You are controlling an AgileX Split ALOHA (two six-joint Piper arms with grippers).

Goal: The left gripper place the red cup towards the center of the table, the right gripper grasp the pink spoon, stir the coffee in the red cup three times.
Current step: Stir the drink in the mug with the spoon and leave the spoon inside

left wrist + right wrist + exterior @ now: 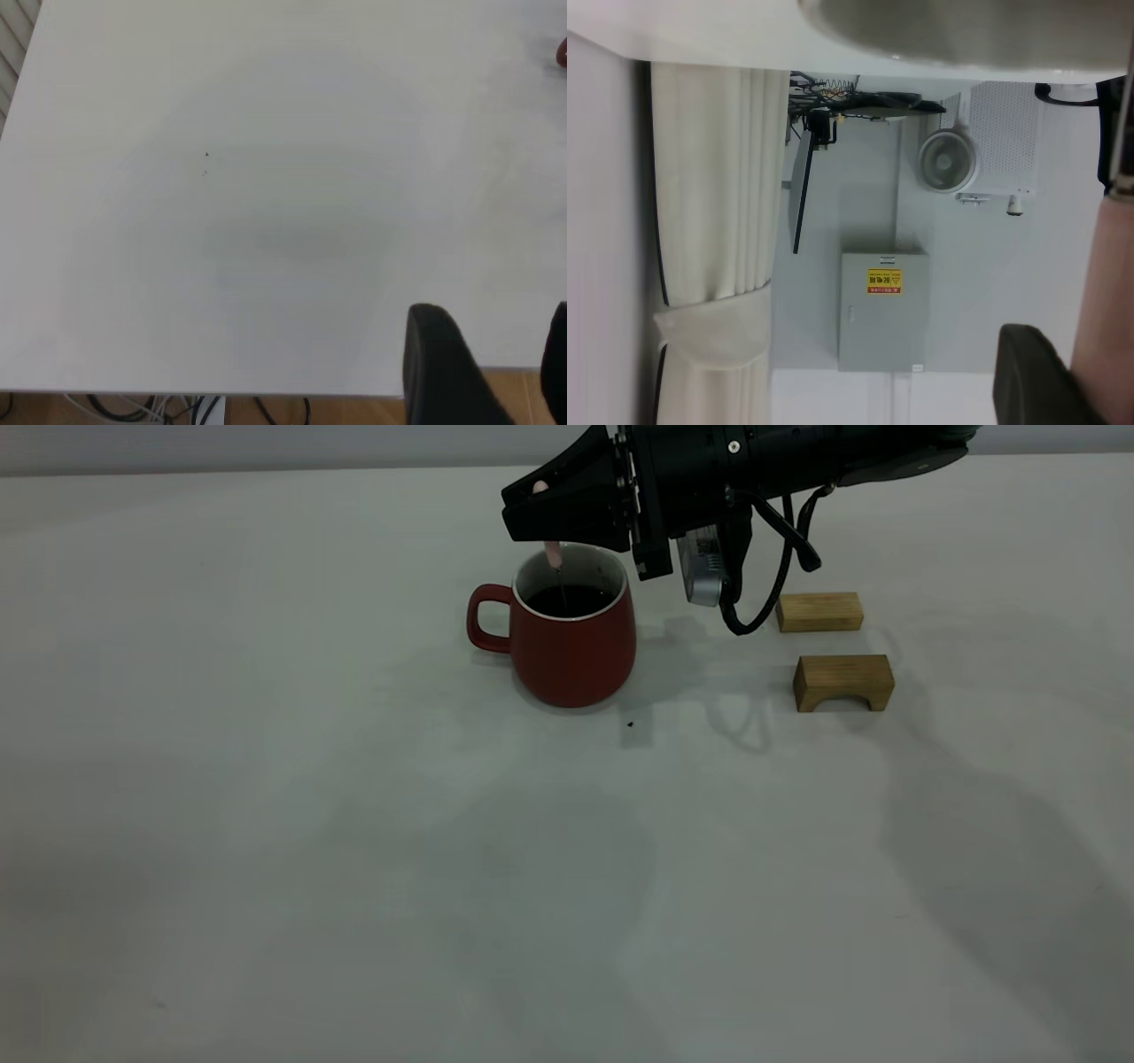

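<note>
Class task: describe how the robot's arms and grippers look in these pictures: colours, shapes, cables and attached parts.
The right gripper is matte black with a wedge-shaped head, a silver-grey camera module below its wrist and looping black cables. Of the left gripper, only rounded black fingers show, in its wrist view.

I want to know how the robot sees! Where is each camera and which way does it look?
Exterior view: outside the rig, facing the table; shows the right hand holding the pink spoon in the red cup.
Left wrist view: on the left arm, looking down at bare table; a finger shows.
Right wrist view: on the right arm, facing the room's wall; a finger shows.
Shared: exterior and left wrist both show the table.
</note>
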